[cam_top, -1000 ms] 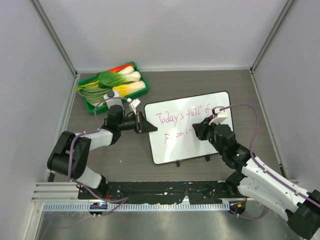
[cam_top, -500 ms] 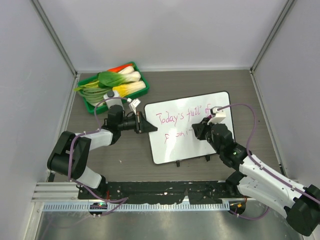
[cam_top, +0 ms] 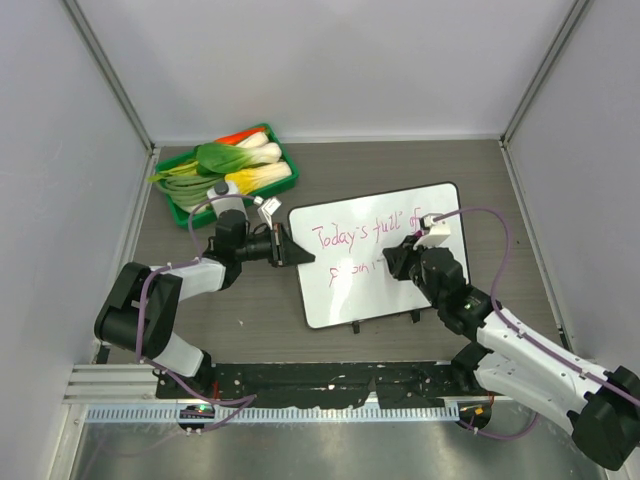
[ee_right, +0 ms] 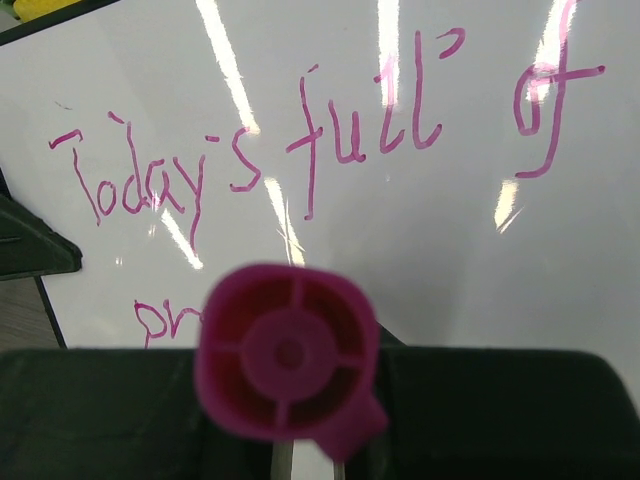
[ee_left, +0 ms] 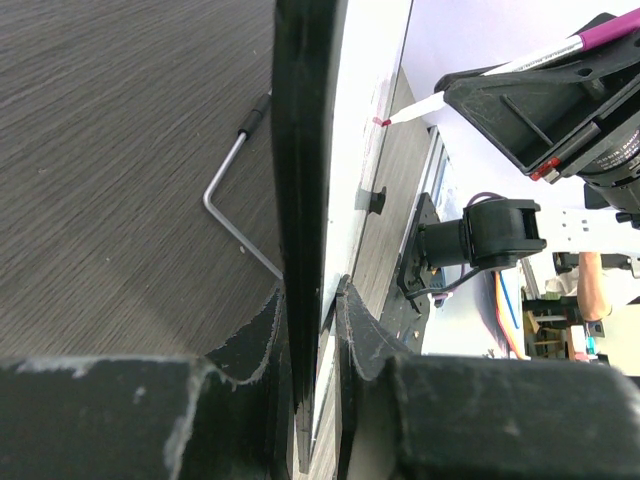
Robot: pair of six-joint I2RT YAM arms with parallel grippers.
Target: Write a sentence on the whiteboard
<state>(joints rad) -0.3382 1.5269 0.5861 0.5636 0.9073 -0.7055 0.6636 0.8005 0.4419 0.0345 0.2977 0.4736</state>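
The whiteboard (cam_top: 400, 290) lies at the table's middle with two black feet at its near edge. Pink script on it reads "Today's full of" (cam_top: 370, 228), with the start of a second line (cam_top: 352, 268) below. My left gripper (cam_top: 290, 250) is shut on the whiteboard's left edge; in the left wrist view the board's rim (ee_left: 305, 200) sits between the jaws. My right gripper (cam_top: 395, 262) is shut on a pink marker (ee_right: 288, 355), its tip (ee_left: 383, 121) at the board. The right wrist view shows the writing (ee_right: 310, 150) and "pr" (ee_right: 160, 320).
A green tray (cam_top: 178, 210) of vegetables stands at the back left, just behind my left arm. Grey walls close in the table on three sides. A bent metal rod (ee_left: 235, 190) is behind the board.
My right gripper with the marker has shifted slightly left along the second line. The left gripper and board have not moved.
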